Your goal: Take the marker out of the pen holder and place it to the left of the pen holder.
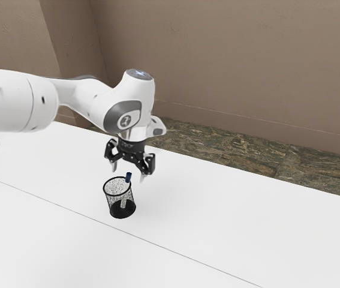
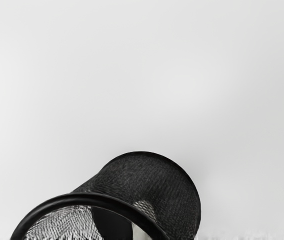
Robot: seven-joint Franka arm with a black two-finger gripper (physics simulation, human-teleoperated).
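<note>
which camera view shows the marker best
The exterior view: the marker leans in the pen holder, its blue end above the rim and its pale lower part visible through the mesh. The wrist view shows a pale strip inside the holder, probably the marker's body, cut off by the lower edge.

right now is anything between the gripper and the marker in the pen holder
Nothing visible stands between the open gripper and the blue end of the marker, which sticks up past the rim. The mesh pen holder surrounds its lower part, so lifting before moving sideways seems wise.
</note>
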